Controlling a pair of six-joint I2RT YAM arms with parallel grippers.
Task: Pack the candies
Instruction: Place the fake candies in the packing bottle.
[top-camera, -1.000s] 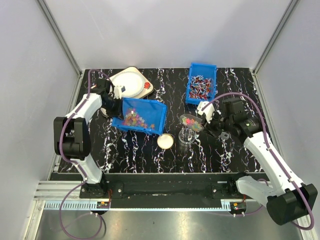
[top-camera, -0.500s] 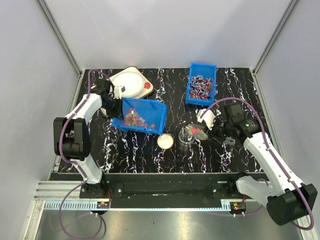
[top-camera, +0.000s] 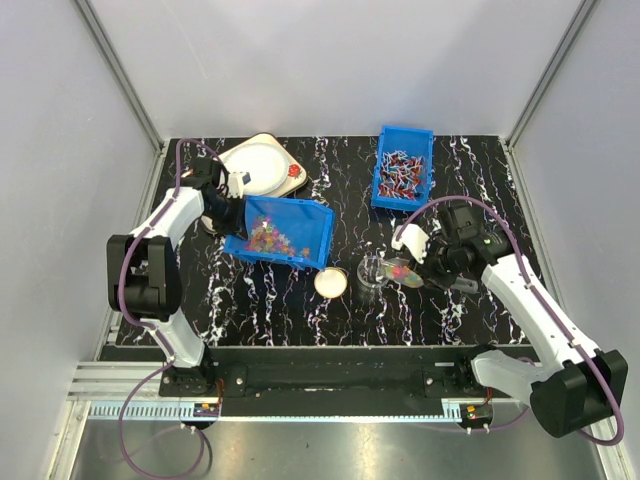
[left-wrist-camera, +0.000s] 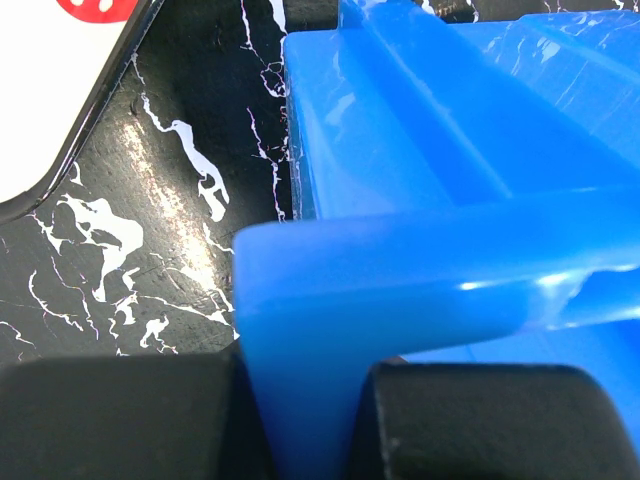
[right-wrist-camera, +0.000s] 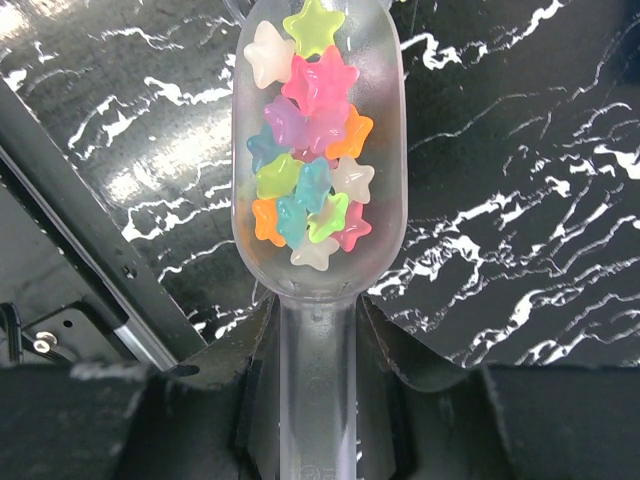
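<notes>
- Top external view: my left pincer (top-camera: 230, 213) sits at the left edge of the blue bin (top-camera: 312, 228), left of centre on the bench (top-camera: 290, 310).
- A loose heap of candies (top-camera: 265, 233) lies in that bin.
- My right pincer (top-camera: 428, 270) is right of centre, holding a clear scoop (top-camera: 402, 270) that points left. The scoop's tip reaches a clear cup (top-camera: 370, 272), and coloured pieces show in its bowl.
- A small white round dish (top-camera: 331, 283) stands just left of the cup.
- A second blue bin (top-camera: 403, 170) with longer wrapped sweets is at the upper right, and a white platform (top-camera: 258, 165) is at the upper left.
- Left wrist view: the left pincer (left-wrist-camera: 305, 410) is clamped on the blue bin (left-wrist-camera: 420, 250). The bin's wall stands between the two black fingers (left-wrist-camera: 120, 415) at the bottom of the frame.
- The dark marbled bench (left-wrist-camera: 150, 250) and a corner of the white platform (left-wrist-camera: 40, 100) fill the upper left.
- Right wrist view: the right pincer (right-wrist-camera: 318, 395) is clamped on the handle of the scoop (right-wrist-camera: 392, 210).
- The candies (right-wrist-camera: 308, 190) in the bowl are small translucent stars in pink, yellow, orange, blue, green and white, piled in the middle of the frame above the bench (right-wrist-camera: 520, 180).
</notes>
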